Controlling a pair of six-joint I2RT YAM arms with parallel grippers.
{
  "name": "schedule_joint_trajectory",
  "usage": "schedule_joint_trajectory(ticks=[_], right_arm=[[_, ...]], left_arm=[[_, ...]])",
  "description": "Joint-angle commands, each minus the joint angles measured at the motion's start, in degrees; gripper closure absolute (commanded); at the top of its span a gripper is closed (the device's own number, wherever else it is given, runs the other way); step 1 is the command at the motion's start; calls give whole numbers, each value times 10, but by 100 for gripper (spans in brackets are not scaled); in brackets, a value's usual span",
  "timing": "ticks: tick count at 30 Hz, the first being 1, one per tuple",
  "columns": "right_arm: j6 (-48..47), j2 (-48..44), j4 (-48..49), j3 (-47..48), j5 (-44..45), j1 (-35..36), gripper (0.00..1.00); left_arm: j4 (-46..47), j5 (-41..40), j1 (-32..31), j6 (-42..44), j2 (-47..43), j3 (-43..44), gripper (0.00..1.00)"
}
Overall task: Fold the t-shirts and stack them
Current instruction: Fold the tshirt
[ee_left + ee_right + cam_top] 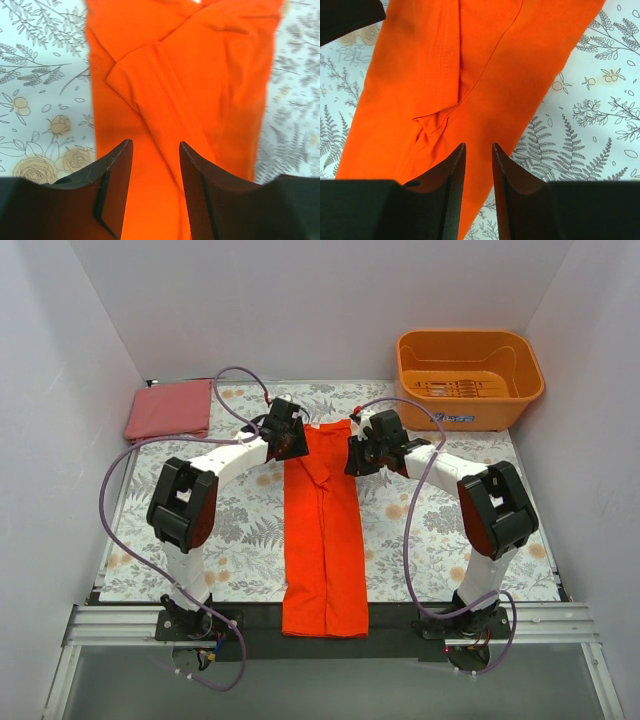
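Here your orange-red t-shirt (322,540) lies folded lengthwise only, unstacked; pinkish-red t-shirt (168,408) already folded; left end effector (155,146), right end effector (479,146): jaws apart, empty.

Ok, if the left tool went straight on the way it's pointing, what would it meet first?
The orange-red t-shirt. The left tool points down at its folded layers, jaws apart with nothing between them. I can't tell how far above the cloth it is.

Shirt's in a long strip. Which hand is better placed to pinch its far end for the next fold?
Left, probably. The left hand hangs open squarely over the orange shirt; the right hand sits at its edge, half over the tablecloth.
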Motion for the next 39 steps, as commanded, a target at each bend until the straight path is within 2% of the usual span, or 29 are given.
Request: schedule_joint_trajectory(ticks=[1,8,14,18,22,27,30,34,38,39], right_arm=[[-26,23,-6,35,13,4,66],[-38,90,-5,79,0,6,69],[-54,149,-3,123,23,7,70],[-69,190,-3,167,60,4,70],[-74,228,-5,220,70,-11,70],[-79,251,-20,282,66,-27,67],[-83,242,-48,320,57,-29,63],[-75,192,-77,310,39,-29,56],[-47,90,-118,230,32,-27,55],[-39,71,-127,208,32,-25,55]], left_arm=[[-5,-42,6,-2,28,9,60],[-6,-45,7,0,92,52,65],[-12,-60,8,13,142,87,66],[-21,-60,23,24,201,140,66],[-38,-51,39,37,261,237,66],[-50,-53,48,58,306,324,60],[-58,-50,49,59,293,343,55],[-58,-35,50,47,224,299,48],[-69,-16,48,23,119,216,35],[-72,-13,47,8,66,180,35]])
